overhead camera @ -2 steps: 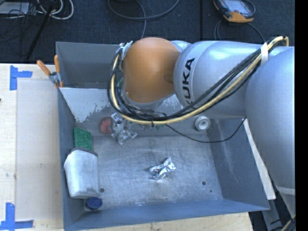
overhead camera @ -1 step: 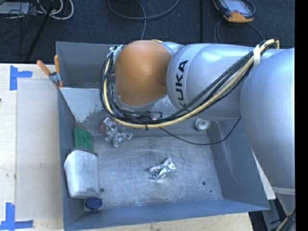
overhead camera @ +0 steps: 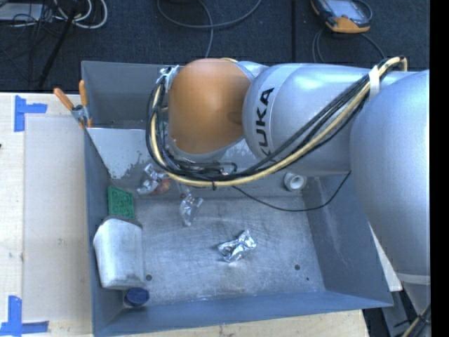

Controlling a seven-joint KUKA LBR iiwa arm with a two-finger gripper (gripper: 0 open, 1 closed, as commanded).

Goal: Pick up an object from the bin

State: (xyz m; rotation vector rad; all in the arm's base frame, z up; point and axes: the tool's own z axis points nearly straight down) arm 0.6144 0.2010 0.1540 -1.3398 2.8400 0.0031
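My gripper [overhead camera: 169,196] hangs below the orange wrist cover over the left-centre of the bin floor. Its two metal fingertips [overhead camera: 188,209] stand apart, open, with only bare floor visible between them. A green flat scouring pad [overhead camera: 120,202] lies just left of the gripper against the left wall. A crumpled silver foil ball [overhead camera: 237,247] rests on the floor to the lower right of the fingers, apart from them. Below the green pad lies a white rolled cloth-like bundle [overhead camera: 119,253].
A small blue cap [overhead camera: 137,297] sits in the front left corner, beside the white bundle. The arm and its cables cover the bin's back and right side. Bare floor stretches around the foil ball toward the front wall.
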